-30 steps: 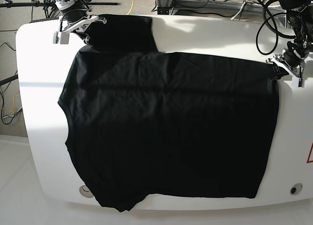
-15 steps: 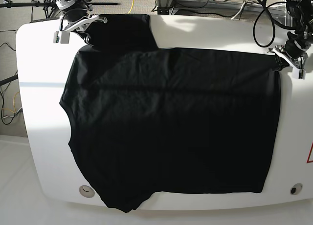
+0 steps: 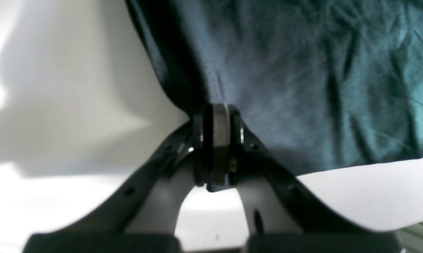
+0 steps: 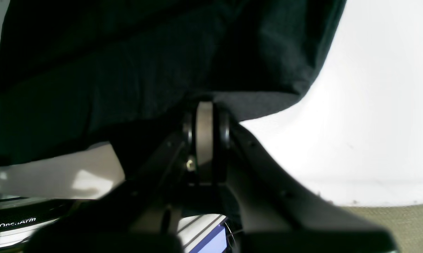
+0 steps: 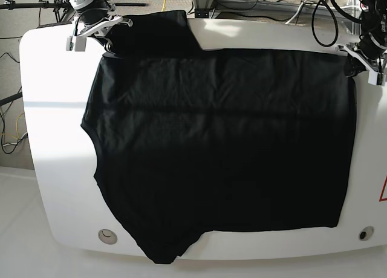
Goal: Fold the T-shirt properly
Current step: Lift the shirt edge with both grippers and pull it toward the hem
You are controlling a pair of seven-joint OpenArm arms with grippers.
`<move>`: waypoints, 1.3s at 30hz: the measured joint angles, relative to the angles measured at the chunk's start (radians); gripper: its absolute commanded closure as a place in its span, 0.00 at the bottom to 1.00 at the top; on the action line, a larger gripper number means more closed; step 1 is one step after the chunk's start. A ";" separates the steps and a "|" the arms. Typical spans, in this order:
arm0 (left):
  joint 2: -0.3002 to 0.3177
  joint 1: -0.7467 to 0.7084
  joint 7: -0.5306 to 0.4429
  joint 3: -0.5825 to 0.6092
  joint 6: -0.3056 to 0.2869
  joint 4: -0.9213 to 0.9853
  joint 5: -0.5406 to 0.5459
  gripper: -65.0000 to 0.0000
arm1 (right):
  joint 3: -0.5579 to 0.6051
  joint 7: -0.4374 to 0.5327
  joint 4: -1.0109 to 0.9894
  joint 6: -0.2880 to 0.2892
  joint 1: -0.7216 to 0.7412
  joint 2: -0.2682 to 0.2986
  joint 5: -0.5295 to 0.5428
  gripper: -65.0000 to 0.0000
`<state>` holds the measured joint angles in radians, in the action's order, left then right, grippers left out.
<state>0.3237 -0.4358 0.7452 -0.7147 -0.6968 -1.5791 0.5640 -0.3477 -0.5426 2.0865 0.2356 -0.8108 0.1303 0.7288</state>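
base view: both grippers, left (image 5: 352, 63) and right (image 5: 107, 38), clamp the t-shirt (image 5: 224, 145) edge.

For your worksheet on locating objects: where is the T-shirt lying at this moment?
In the base view the T-shirt lies spread across the white table, its far corners pinched by the right gripper and left gripper.

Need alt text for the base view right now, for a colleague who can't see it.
A black T-shirt lies spread over a white table, plain side up. Each end effector is shut on a far corner: the left end effector at the view's right, the right end effector at its left.
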 measured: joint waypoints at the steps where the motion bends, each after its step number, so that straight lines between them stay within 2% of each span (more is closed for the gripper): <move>1: 0.000 -0.003 0.000 -0.002 0.000 -0.003 0.000 0.99 | 0.000 0.000 0.000 0.001 -0.002 0.000 0.000 1.00; 9: 0.003 -0.035 0.006 -0.014 0.000 -0.040 0.001 0.99 | 0.002 0.000 0.007 0.000 -0.017 -0.001 0.001 1.00; 17: 0.003 -0.028 0.102 -0.001 0.000 -0.013 -0.002 0.99 | 0.002 0.003 0.007 0.001 -0.014 -0.003 0.002 1.00; 21: 0.003 -0.015 0.112 -0.001 0.000 -0.013 -0.002 1.00 | 0.002 0.006 0.007 0.000 -0.003 -0.002 0.001 1.00; 28: 0.010 0.061 0.118 -0.023 0.000 -0.021 -0.002 1.00 | 0.002 -0.009 0.014 0.002 0.118 0.000 -0.025 1.00; 39: 0.003 0.124 0.123 -0.031 0.000 -0.080 -0.004 1.00 | 0.002 -0.051 0.010 -0.009 0.223 0.001 -0.055 1.00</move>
<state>0.3267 -0.3115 0.8680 -0.7456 -0.6971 -1.6596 0.5598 -0.3462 -0.5938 2.0960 0.2264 -0.5877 0.1310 0.6739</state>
